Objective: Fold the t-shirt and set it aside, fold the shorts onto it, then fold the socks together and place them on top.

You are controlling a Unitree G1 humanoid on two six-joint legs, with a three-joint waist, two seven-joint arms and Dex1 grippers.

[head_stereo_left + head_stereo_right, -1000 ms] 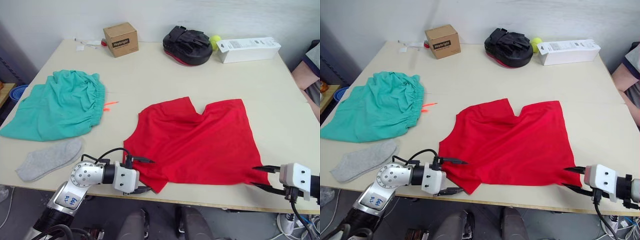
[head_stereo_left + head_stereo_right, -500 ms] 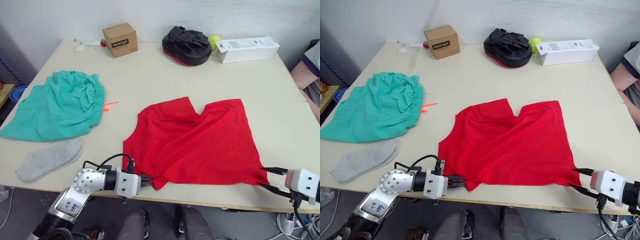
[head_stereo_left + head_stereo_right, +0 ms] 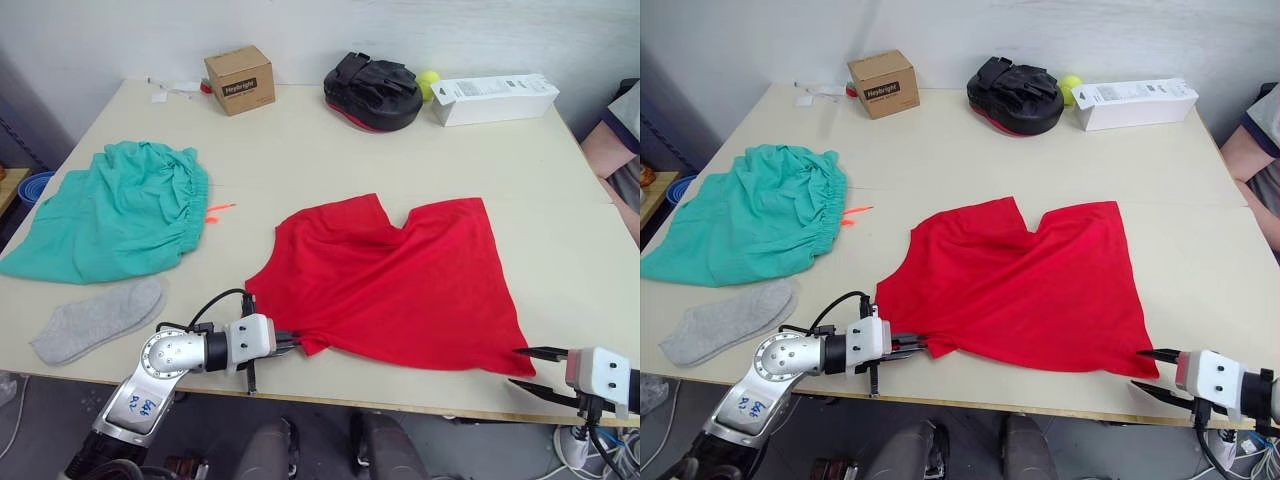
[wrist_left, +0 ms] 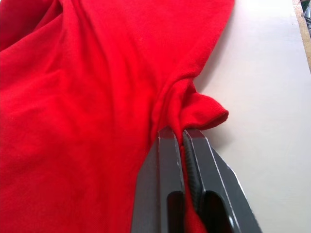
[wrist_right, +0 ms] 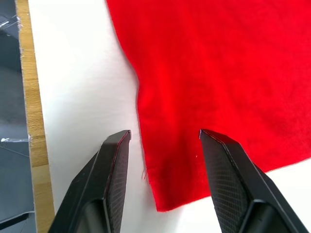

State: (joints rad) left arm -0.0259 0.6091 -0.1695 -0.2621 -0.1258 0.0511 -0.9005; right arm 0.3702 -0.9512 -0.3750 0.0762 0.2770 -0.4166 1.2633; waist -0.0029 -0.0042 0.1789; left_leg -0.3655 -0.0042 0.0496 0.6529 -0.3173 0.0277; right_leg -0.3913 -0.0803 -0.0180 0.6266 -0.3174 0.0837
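At the near edge of the surface [image 3: 560, 230], the left gripper [image 3: 290, 343] has its jaws closed on the near left corner of the t-shirt [image 3: 400, 285]. The right gripper [image 3: 528, 371] holds its jaws partly open, nothing gripped, just off the shirt's near right corner. Farther left lie the socks [image 3: 97, 319], then the shorts [image 3: 115, 210].

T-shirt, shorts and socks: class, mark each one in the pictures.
t-shirt [image 3: 400, 285], left eye view, middle of the red cloth.
shorts [image 3: 115, 215], left eye view, middle of the teal fabric.
socks [image 3: 725, 320], right eye view, middle of the grey sock.
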